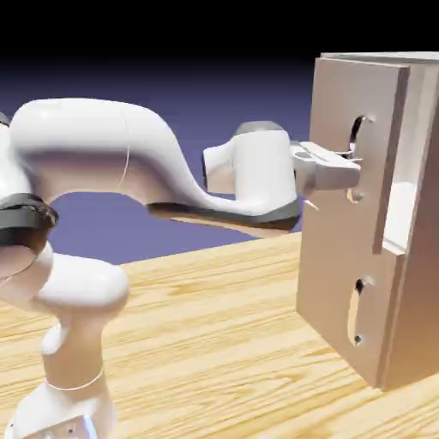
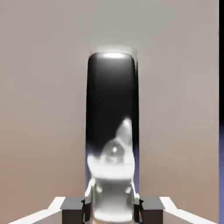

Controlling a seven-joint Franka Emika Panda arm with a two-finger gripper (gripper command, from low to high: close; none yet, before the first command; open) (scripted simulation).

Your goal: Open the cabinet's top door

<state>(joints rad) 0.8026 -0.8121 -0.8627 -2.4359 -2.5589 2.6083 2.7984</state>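
While the exterior view shows the gripper [image 1: 355,163] up against the upper handle [image 1: 357,124], the top door [image 1: 347,94] stands slightly ajar, directly ahead of the fingertips, with the cabinet's pale interior [image 1: 401,210] showing beyond its free edge. The lower door [image 1: 330,283] sits below the gripper.

In the hand view, the fingers are closed on the shiny handle, one on each side, with the door's flat face behind it. The handle looks rigid but slick, so a firm grip around its straight middle should serve best; the door seems stiff and likely swings on a hinge, calling for a curved, steady pull.
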